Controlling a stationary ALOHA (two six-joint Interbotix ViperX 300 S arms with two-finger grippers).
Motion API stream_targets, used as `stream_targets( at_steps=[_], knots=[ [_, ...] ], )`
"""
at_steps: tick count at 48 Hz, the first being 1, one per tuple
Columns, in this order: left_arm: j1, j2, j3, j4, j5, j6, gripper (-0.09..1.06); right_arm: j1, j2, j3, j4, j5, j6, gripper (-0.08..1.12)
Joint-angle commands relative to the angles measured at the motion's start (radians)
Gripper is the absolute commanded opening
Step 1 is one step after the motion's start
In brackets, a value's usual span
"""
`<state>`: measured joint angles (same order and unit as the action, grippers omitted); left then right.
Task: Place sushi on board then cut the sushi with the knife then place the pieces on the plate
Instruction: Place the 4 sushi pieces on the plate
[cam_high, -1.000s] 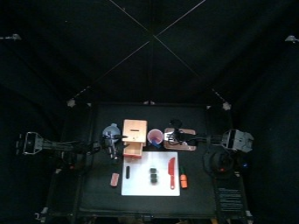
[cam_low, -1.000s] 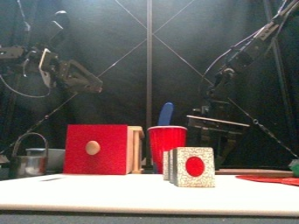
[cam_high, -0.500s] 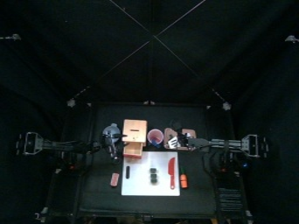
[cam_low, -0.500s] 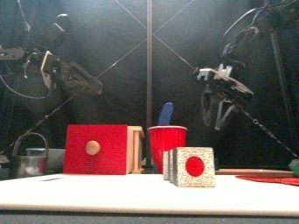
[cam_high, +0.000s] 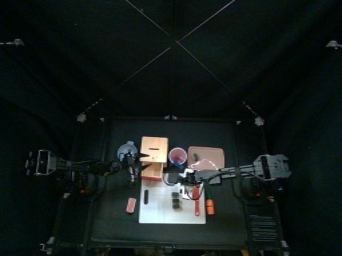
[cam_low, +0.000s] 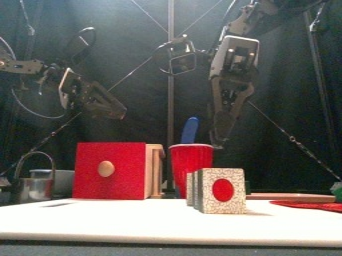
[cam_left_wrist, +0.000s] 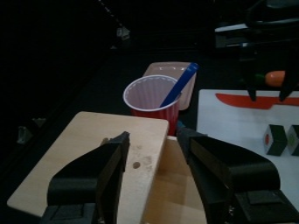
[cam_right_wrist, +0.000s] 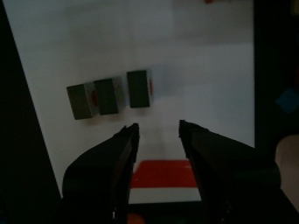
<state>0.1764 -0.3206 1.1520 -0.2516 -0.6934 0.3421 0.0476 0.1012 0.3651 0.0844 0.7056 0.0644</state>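
Note:
The dark green sushi roll (cam_high: 175, 200) lies on the white cutting board (cam_high: 158, 213). In the right wrist view it shows as two joined blocks (cam_right_wrist: 93, 99) and a third block (cam_right_wrist: 138, 88) slightly apart. A red knife (cam_high: 195, 194) lies on the board beside it. My right gripper (cam_high: 187, 183) hangs open above the board, over the red knife (cam_right_wrist: 176, 173), holding nothing. The pink plate (cam_high: 207, 158) lies behind the board. My left gripper (cam_left_wrist: 155, 140) rests open above the wooden box (cam_left_wrist: 111, 162).
A red cup (cam_high: 177, 155) holding a blue knife (cam_low: 189, 130) stands between the box and the plate. An orange toy (cam_high: 210, 207) lies at the board's right edge and a small pink piece (cam_high: 131, 204) to its left. A metal pot (cam_low: 38, 183) stands far left.
My right arm has swung from above the pink plate forward and to the left, and its gripper now hangs over the board. The left arm has barely moved.

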Motion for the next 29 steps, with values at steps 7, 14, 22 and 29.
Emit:
stream_targets(
  at_steps=[7, 14, 22, 29],
  knots=[
    [0.012, 0.0, -0.017, -0.009, -0.005, 0.002, 0.84, 0.008, 0.06, -0.071, 0.014, -0.026, -0.035, 0.8],
    [0.014, 0.0, -0.014, -0.009, -0.003, 0.0, 0.84, 0.012, 0.1, -0.084, 0.015, -0.029, -0.037, 0.8],
    [0.014, 0.0, -0.012, -0.009, -0.005, 0.0, 0.84, 0.014, 0.13, -0.087, 0.025, -0.026, -0.034, 0.79],
    [0.014, 0.0, -0.008, -0.009, -0.005, -0.002, 0.84, 0.009, 0.149, -0.083, 0.025, -0.031, -0.018, 0.72]
  ],
)
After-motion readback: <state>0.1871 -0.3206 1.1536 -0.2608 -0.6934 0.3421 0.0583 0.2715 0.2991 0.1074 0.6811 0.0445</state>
